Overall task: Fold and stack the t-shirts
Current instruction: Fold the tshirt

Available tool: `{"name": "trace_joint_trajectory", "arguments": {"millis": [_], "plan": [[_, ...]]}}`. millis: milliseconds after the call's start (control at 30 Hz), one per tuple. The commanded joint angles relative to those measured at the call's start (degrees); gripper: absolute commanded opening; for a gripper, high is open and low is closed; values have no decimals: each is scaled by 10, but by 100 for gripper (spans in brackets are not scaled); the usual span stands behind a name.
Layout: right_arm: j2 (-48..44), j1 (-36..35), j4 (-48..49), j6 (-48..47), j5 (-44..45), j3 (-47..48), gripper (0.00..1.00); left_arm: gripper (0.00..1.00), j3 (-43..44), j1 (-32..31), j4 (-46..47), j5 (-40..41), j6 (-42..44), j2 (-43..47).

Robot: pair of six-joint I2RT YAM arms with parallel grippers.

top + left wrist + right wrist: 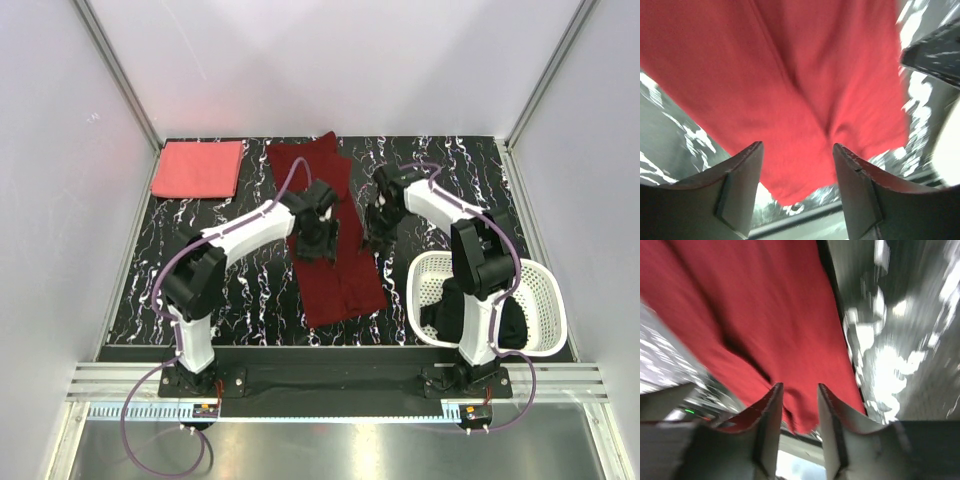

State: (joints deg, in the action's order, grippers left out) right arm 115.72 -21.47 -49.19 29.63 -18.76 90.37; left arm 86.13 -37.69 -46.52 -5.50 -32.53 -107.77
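Maroon t-shirt (340, 285): dark red, folded lengthwise into long narrow strip, lying flat mid-table (200, 270), running from far edge toward near side and slanting slightly right at near end. Far end wider, layers stepped. Close up: soft creases running along length, near hem corner flat on marbled top.

Coral pink t-shirt (198, 168): neat folded rectangle, flat, far left corner, apart from maroon one.

Black t-shirt (438, 315): crumpled, unfolded, bunched inside white basket (545, 300), near right, partly hidden.
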Motion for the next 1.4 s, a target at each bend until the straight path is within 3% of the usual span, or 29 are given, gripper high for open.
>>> {"name": "trace_joint_trajectory", "arguments": {"millis": [0, 167, 333, 500, 600, 733, 900, 1033, 1100, 1233, 1367], "plan": [[-71, -27, 10, -26, 35, -69, 38, 62, -45, 1, 14, 1, -6, 26], [-79, -55, 66, -20, 22, -181, 27, 59, -119, 1, 23, -53, -60, 12], [-85, -94, 112, 3, 15, -262, 26, 60, -240, 2, 37, -91, -136, 7], [-102, -151, 143, 43, -14, -311, 25, 62, -321, 14, 41, -62, -168, 40], [-128, -168, 144, 53, -11, -323, 26, 63, -329, 22, 22, -31, -151, 76], [-153, -168, 111, 27, 33, -313, 26, 66, -297, 25, -30, 53, -112, 96], [-163, -168, 88, 8, 25, -311, 27, 68, -264, 29, -53, 54, -56, 82], [-204, -168, 74, 0, 33, -309, 27, 70, -270, 28, -65, 94, -46, 144], [-224, -168, 74, -3, 29, -296, 27, 72, -275, 25, -53, 81, -32, 179], [-233, -166, 99, -4, 37, -248, 31, 77, -285, 21, 22, -24, -21, 265], [-189, -147, 125, -3, 109, -156, 46, 75, -292, 21, 85, -93, -34, 296]]}}
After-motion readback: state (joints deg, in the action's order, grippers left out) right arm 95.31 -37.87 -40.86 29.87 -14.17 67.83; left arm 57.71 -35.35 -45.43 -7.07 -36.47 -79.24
